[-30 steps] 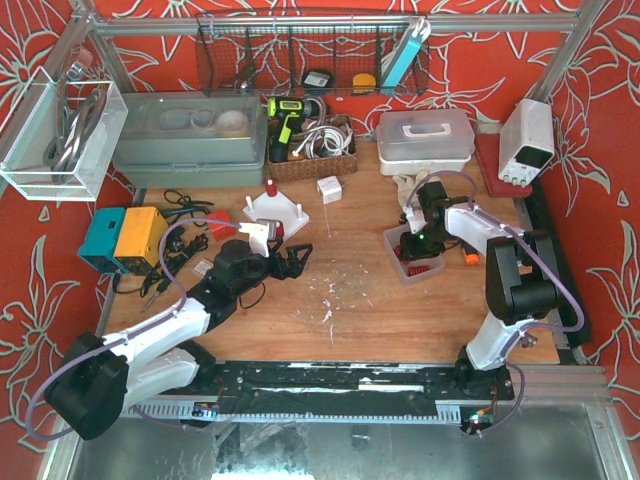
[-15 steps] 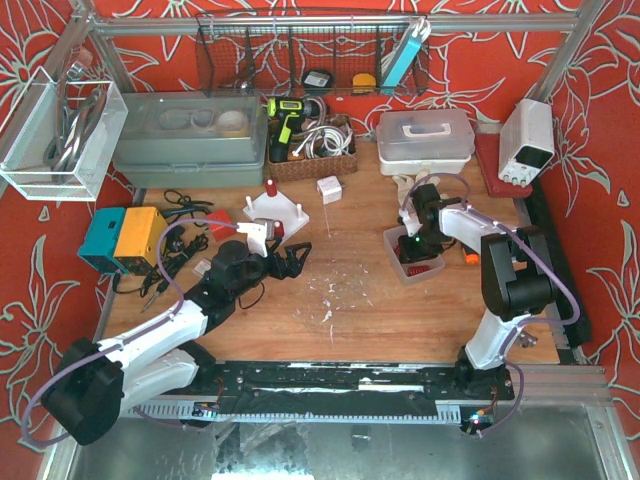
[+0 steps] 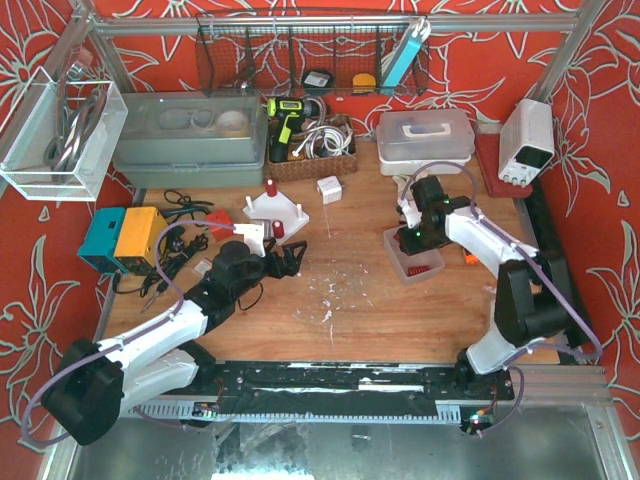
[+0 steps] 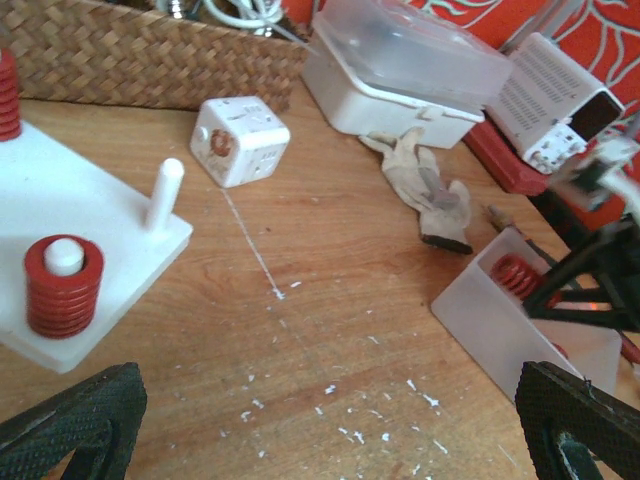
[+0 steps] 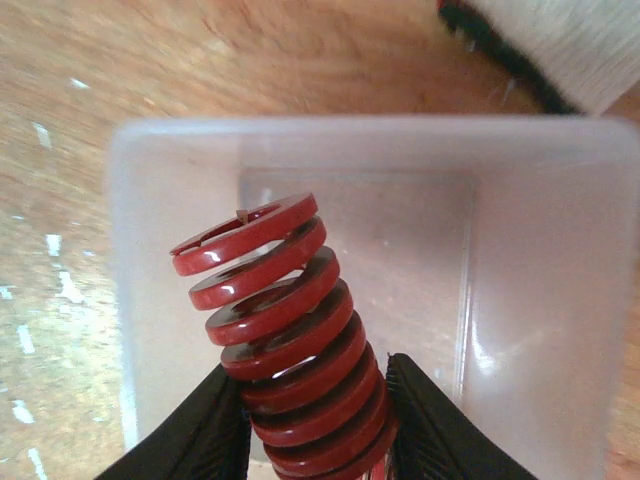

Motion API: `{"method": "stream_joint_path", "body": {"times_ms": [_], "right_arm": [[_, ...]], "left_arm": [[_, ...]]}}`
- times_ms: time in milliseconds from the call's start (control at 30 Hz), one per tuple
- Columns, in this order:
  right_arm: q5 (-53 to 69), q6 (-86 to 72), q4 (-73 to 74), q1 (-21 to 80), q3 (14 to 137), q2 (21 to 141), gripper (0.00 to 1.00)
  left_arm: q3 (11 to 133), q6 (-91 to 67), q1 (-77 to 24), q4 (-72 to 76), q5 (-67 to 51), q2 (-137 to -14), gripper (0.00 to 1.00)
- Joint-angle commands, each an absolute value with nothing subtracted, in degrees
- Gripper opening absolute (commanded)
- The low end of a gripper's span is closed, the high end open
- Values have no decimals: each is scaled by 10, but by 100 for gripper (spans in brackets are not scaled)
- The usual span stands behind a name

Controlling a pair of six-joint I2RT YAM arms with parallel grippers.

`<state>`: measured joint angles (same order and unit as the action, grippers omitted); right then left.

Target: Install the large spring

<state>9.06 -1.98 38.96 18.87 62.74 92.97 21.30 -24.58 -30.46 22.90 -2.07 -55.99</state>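
The large spring (image 5: 285, 330) is pinched in my right gripper (image 5: 315, 425), over the bin (image 5: 540, 300). Pickup looks done; carrying it to the bare peg (image 4: 163, 190) on the base (image 4: 100, 220) remains. My left gripper (image 4: 325, 430) hangs spread, empty.

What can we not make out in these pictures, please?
Lower end of the large spring, held in the right tool: right wrist view, cut off by the bottom edge.
What else lies in the bin: left wrist view, the right arm covers it.
Left part of the peg board: left wrist view, cut off by the left edge.
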Motion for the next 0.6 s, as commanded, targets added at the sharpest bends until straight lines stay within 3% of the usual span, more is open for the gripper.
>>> {"method": "stream_joint_path", "body": {"times_ms": [0, 300, 400, 567], "right_arm": [[53, -11, 414, 208, 654, 858, 0], [51, 18, 299, 303, 591, 694, 0], [65, 3, 203, 354, 538, 646, 0], [81, -63, 51, 416, 463, 612, 0]], "left_arm": [[209, -270, -308, 215, 24, -552, 100], [246, -324, -308, 198, -101, -559, 100], [263, -319, -308, 203, -140, -538, 90], [296, -304, -308, 189, -165, -521, 65]]}}
